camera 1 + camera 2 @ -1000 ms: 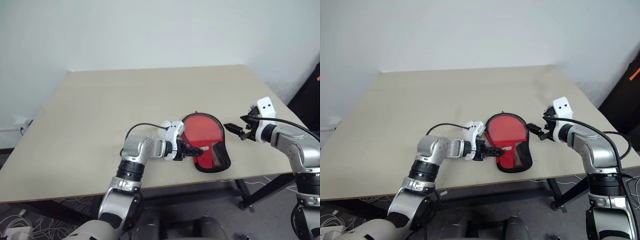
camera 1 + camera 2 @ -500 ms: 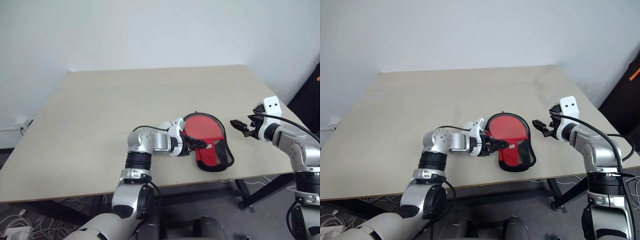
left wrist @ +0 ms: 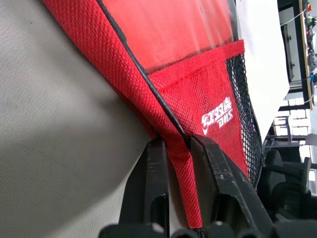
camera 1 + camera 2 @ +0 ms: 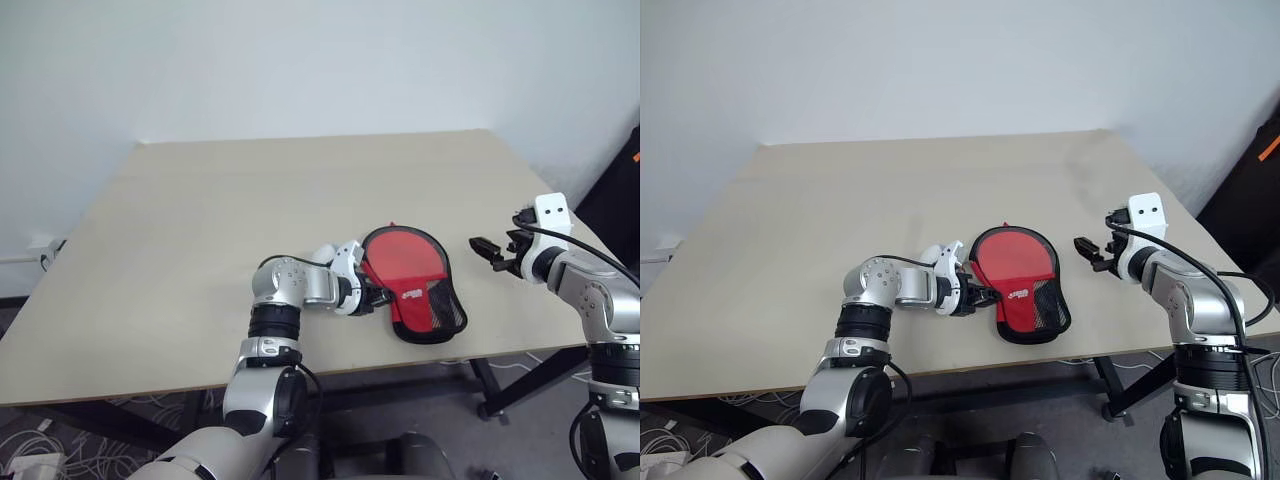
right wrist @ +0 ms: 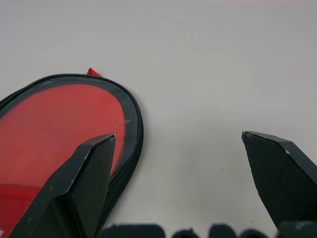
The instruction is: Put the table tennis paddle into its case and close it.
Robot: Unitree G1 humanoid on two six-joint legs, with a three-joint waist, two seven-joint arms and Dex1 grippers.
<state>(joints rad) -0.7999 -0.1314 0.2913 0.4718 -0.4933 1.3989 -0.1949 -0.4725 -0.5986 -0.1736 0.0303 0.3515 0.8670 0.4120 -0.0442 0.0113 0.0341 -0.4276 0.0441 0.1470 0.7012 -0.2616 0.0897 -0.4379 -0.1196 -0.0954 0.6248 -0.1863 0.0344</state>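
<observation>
- The case [image 4: 415, 290] lies flat on the table [image 4: 200, 230], near the front edge and a little right of centre, its round end pointing away and its black mesh end [image 4: 445, 308] toward the robot.
- The paddle [image 4: 402, 258] looks to be inside already: a red round face shows through the clear panel, and no handle sticks out that I can see.
- Left gripper [image 3: 177, 148] is on the job. In the left wrist view its two black fingers pinch a fold of the red cloth edge, right where the dark zip line runs, close to the small white logo [image 3: 218, 113].
- Whether it has the zip pull itself or just the cloth, I cannot tell.
- Right gripper [image 4: 490, 250] hangs above the table just beside the case on its right, fingers spread wide, gripping nothing.
- My read: the loading part is done, the closing part is in hand. How much of the zip is shut, I cannot make out.
- What remains, I judge, is running the zip round, likely with the right gripper steadying the case.
</observation>
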